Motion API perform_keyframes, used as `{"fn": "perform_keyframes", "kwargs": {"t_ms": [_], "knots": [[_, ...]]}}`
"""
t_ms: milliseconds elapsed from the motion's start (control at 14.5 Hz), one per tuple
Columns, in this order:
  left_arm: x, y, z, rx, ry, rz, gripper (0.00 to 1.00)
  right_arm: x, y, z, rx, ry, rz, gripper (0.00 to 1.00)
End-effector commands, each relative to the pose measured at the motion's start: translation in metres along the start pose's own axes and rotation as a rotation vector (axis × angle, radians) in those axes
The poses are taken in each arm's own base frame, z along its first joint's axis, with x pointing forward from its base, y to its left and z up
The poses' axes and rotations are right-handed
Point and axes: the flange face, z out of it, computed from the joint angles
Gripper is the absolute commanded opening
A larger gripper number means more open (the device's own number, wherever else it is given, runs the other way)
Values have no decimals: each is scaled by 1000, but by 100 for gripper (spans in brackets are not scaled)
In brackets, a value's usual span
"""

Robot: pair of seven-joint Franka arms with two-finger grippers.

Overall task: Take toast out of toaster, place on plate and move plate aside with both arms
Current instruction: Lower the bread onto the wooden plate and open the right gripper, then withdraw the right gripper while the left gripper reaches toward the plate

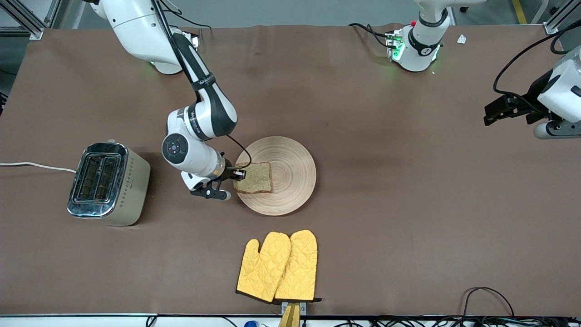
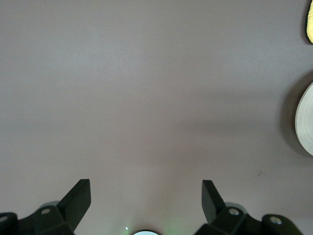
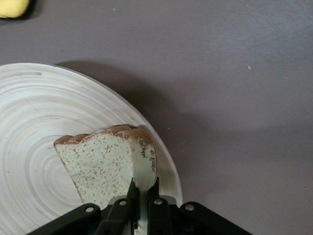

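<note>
Toast edge pinched in right gripper jaws over plate

Speckled brown toast — pale ringed plate; yellow quilted mitts.

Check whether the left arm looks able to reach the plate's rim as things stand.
Probably yes. The left gripper hangs open over bare table toward its own end, and nothing lies between it and the plate. The right gripper, shut on the toast, occupies only the rim toward the toaster.
</note>
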Motion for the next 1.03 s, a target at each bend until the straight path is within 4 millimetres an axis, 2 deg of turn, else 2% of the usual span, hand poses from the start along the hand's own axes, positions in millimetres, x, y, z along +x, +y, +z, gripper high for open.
{"fn": "perform_keyframes", "kwargs": {"t_ms": [0, 206, 275, 482, 619, 757, 964], "knots": [[14, 5, 5, -18, 24, 22, 100, -3, 8, -8, -34, -22, -23, 52], [20, 5, 13, -20, 24, 21, 100, 3, 17, -14, -70, -21, -24, 89], [25, 5, 18, -18, 25, 19, 100, 3, 18, -13, -73, -21, -26, 99], [34, 1, 31, -21, 8, 13, 100, 0, 21, -27, -94, -26, -32, 100], [47, 5, 47, -29, 11, 18, 100, 4, 33, -56, -177, 15, -70, 100], [62, 12, 61, -120, 31, 17, 100, 7, 40, -74, -197, 40, -75, 100], [88, 17, 103, -284, 8, 71, 100, 21, 74, -139, -157, 121, -11, 100]]}}
